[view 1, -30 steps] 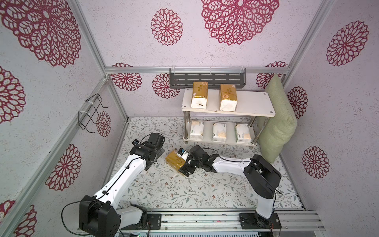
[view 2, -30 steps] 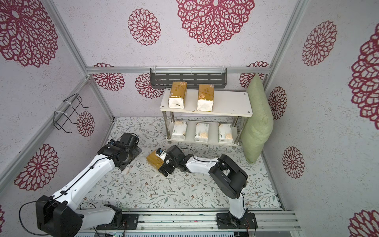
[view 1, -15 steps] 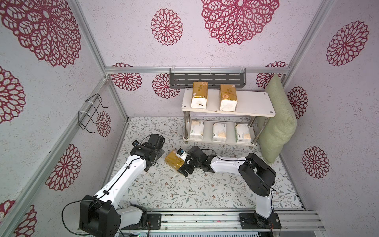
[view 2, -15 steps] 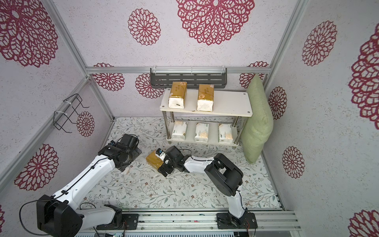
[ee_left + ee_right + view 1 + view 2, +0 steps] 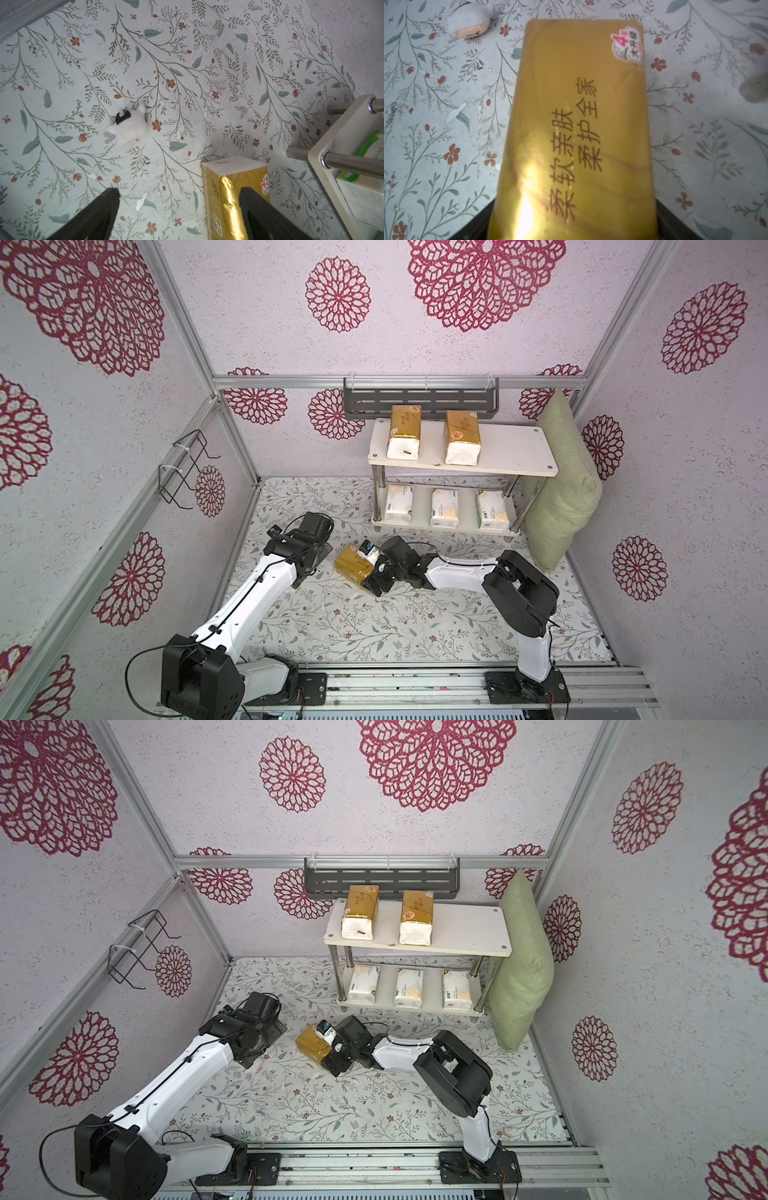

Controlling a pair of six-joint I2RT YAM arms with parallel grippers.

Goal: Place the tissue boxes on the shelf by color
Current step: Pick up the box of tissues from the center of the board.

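A gold tissue box (image 5: 353, 568) (image 5: 312, 1046) lies on the flowered floor in front of the shelf (image 5: 511, 448) (image 5: 469, 928). My right gripper (image 5: 369, 569) (image 5: 329, 1049) is starting to close around its near end, with a dark finger against each long side in the right wrist view (image 5: 575, 228). My left gripper (image 5: 318, 560) (image 5: 178, 199) hangs open just left of that box (image 5: 228, 187), holding nothing. Two gold boxes (image 5: 404, 431) (image 5: 462, 437) lie on the top board. Three white boxes (image 5: 399, 510) (image 5: 444, 514) (image 5: 491, 510) lie on the lower board.
A green pillow (image 5: 561, 489) leans on the right wall, touching the shelf's right end. A grey slotted rack (image 5: 419, 400) hangs behind the shelf and a black wire rack (image 5: 183, 472) on the left wall. A small white plush toy (image 5: 128, 126) (image 5: 471, 20) lies on the floor by the left gripper.
My right gripper has slid a little further along the gold box and its jaws have begun to close around it. The left arm has stayed where it was.
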